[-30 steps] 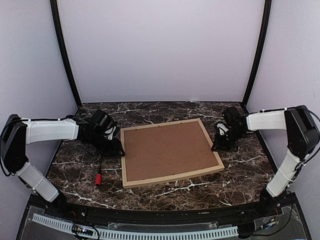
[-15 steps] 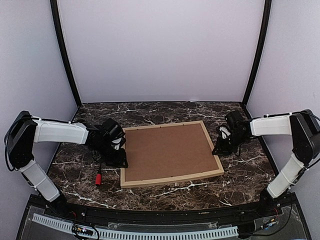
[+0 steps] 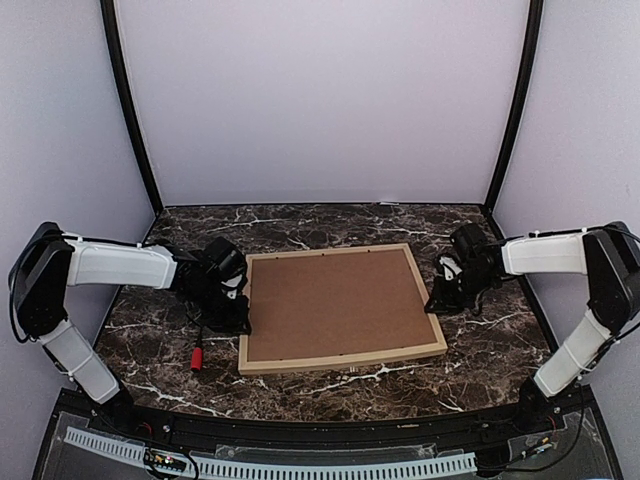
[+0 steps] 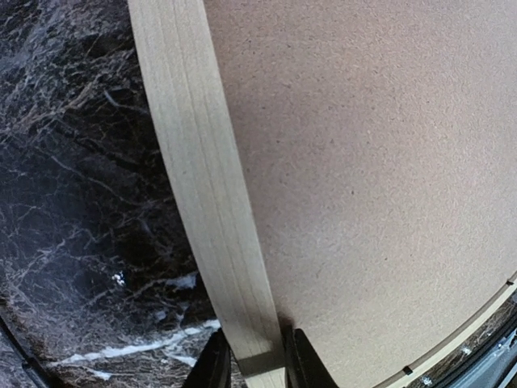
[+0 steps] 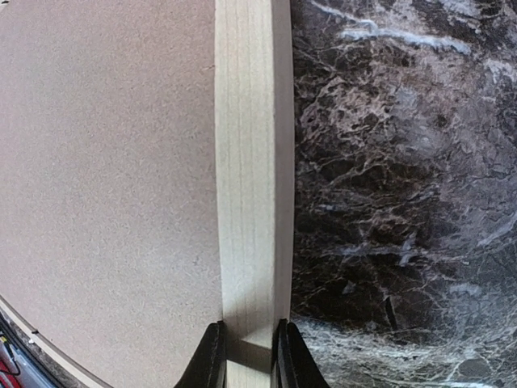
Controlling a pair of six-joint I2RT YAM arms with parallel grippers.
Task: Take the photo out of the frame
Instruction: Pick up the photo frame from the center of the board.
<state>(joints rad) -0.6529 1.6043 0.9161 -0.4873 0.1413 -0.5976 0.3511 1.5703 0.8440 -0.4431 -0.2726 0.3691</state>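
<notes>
I hold the frame (image 3: 340,360) face down on the table (image 3: 330,220), left end effector (image 4: 257,364) and right end effector (image 5: 246,356) each pinching a side rail (photo hidden under the backing board (image 3: 335,300)), so I judge the next move must free that board.

Dark marble table (image 3: 330,222), frame (image 3: 340,362), small red object (image 3: 196,358)

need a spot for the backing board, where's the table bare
Bare marble lies between the frame and the back wall, plus the strip before its near rail. Crowded at the sides: left gripper and right gripper clamp the rails, red-handled screwdriver by left.
</notes>
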